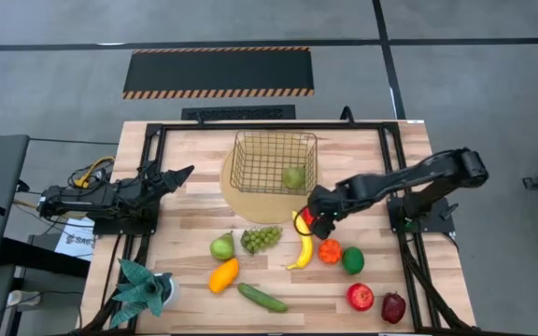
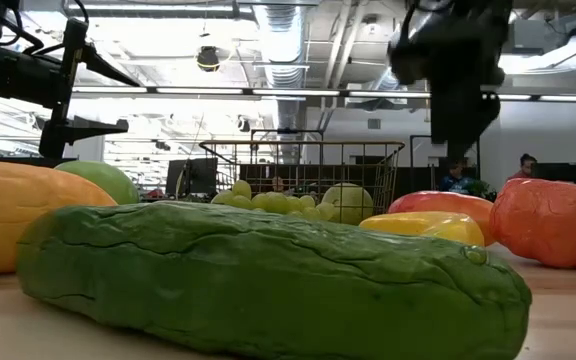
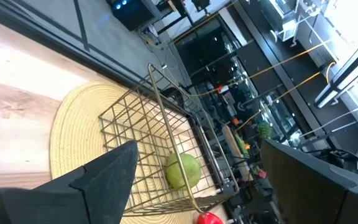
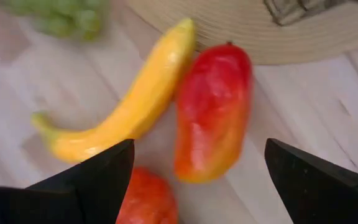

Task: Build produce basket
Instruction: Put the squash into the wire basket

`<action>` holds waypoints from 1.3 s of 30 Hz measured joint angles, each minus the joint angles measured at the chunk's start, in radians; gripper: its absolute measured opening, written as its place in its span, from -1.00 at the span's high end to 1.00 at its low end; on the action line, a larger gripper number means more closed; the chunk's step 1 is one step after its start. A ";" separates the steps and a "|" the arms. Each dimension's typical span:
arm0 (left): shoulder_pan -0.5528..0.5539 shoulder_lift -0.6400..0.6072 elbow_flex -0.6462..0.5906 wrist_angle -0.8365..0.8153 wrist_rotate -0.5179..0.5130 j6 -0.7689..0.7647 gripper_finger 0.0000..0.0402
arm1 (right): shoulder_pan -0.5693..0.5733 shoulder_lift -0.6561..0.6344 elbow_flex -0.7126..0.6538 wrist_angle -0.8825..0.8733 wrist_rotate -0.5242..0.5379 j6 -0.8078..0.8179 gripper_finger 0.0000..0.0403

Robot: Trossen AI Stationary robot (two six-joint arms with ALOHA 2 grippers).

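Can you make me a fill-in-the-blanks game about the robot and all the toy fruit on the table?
1. The only fruit inside the basket is ____ in colour.
2. The right gripper, fingers open, hovers over the red-orange ____.
3. The banana lies between the ribbed orange-red toy and the green ____.
4. The basket stands on a round tan ____.

Missing words: green; mango; grapes; mat

Table [image 1: 194,210]: pale matt wood planks. Basket [image 1: 250,163]: thin metal wire. Mat [image 3: 79,124]: woven straw. Cucumber [image 2: 268,275]: bumpy, slightly glossy plastic.
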 joint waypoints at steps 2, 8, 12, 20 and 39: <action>0.000 0.000 0.000 0.000 0.000 0.000 -0.63 | 0.001 0.016 0.000 -0.020 -0.003 0.000 -0.87; 0.000 0.000 0.000 0.000 0.013 0.000 -0.63 | 0.119 -0.020 0.001 -0.030 -0.056 0.132 -0.87; 0.000 0.000 0.000 0.000 0.015 0.000 -0.63 | 0.215 -0.009 0.001 -0.035 -0.053 0.262 -0.87; 0.000 0.000 0.000 -0.001 0.015 0.008 -0.63 | 0.283 0.123 0.001 -0.034 -0.053 0.311 -0.87; 0.000 0.000 0.000 -0.002 0.016 0.005 -0.63 | 0.270 0.217 0.009 -0.013 -0.057 0.288 -0.55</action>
